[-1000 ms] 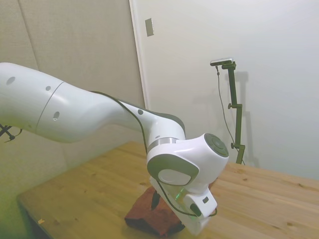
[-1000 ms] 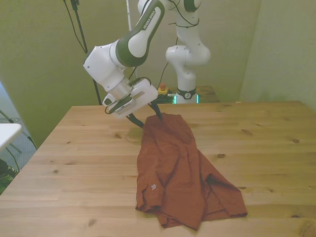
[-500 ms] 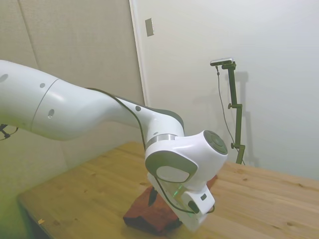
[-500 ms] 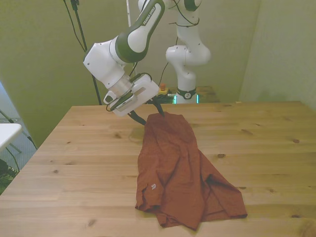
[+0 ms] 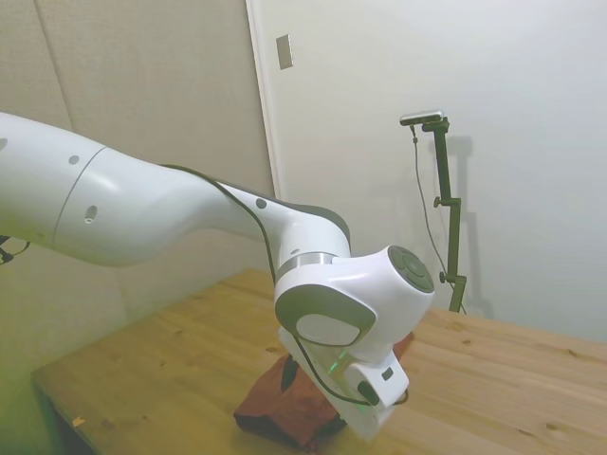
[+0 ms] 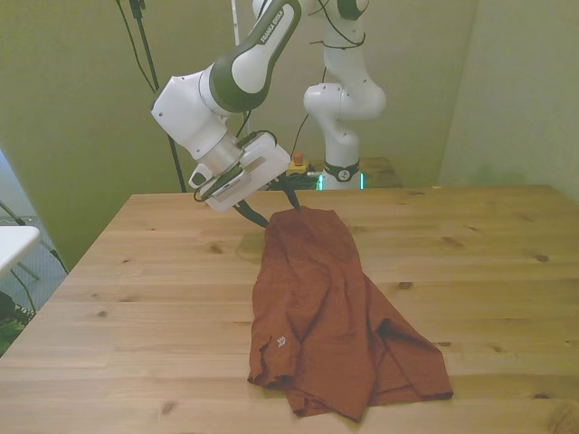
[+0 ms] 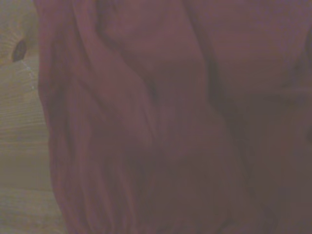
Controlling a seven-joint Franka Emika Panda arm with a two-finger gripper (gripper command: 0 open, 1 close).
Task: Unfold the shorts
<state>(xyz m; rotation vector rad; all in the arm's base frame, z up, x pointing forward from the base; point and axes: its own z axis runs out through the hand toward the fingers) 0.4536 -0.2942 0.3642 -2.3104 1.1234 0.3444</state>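
On the table (image 6: pixel 136 298) lie crumpled shorts (image 6: pixel 326 316), far edge under the open hand (image 6: pixel 279 210).

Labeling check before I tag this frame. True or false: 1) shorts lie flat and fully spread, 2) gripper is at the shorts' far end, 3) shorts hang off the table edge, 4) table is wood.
1) The shorts lie flat and fully spread. False: they are bunched and folded over themselves.
2) The gripper is at the shorts' far end. True.
3) The shorts hang off the table edge. False: they rest wholly on the tabletop.
4) The table is wood. True.
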